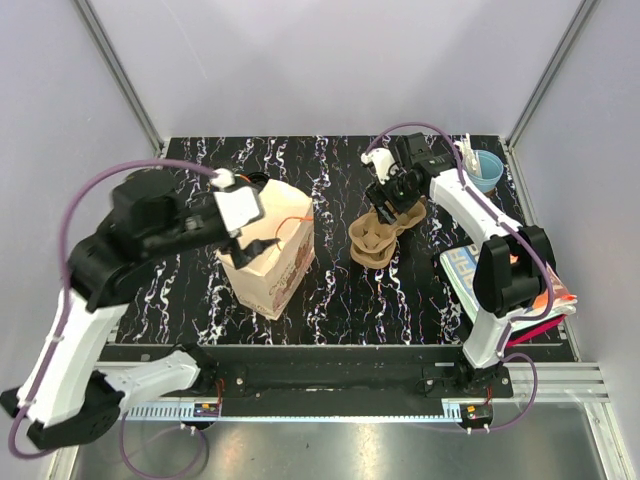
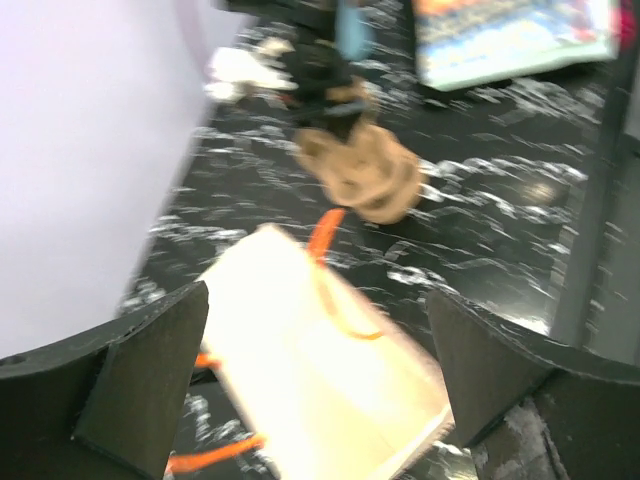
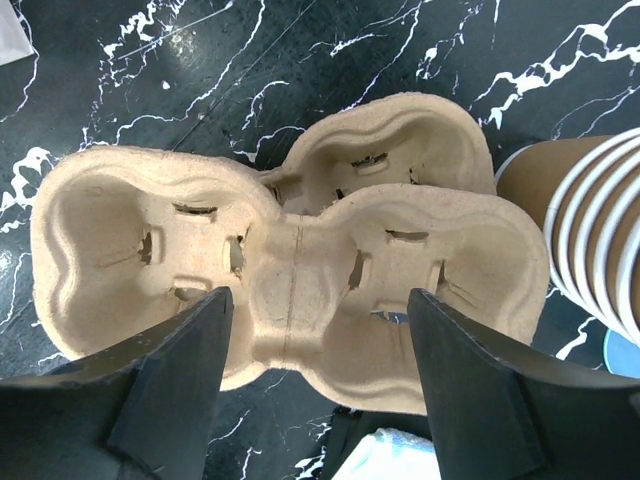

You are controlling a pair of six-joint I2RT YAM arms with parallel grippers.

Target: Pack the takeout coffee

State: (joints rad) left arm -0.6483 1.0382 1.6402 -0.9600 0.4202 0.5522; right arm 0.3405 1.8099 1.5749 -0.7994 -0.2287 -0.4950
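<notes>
The left pincer (image 2: 318, 320) is held directly over the paper bag (image 1: 268, 262), which stands upright on the surface (image 1: 340, 300) with its mouth facing up. Its jaws are spread wide with nothing between them, and the blurred wrist view shows the pale bag and its orange handles (image 2: 325, 235) beneath. This placement suits dropping something into the bag or reaching for it, though which is meant cannot be told. The right pincer (image 3: 318, 310) is lowered over two stacked cup trays (image 3: 290, 230). Its jaws are set apart and straddle the narrow waist of the upper tray. That is the easiest part to pinch, so a grasp there is judged to be in preparation; no contact is shown. A stack of paper cups (image 3: 600, 230) stands just beside the trays, and a blue cup (image 1: 488, 170) sits at the far right corner. The takeout coffee, a lidded cup, cannot be made out in any view. It may be hidden inside the bag or behind an arm, but that cannot be settled.
</notes>
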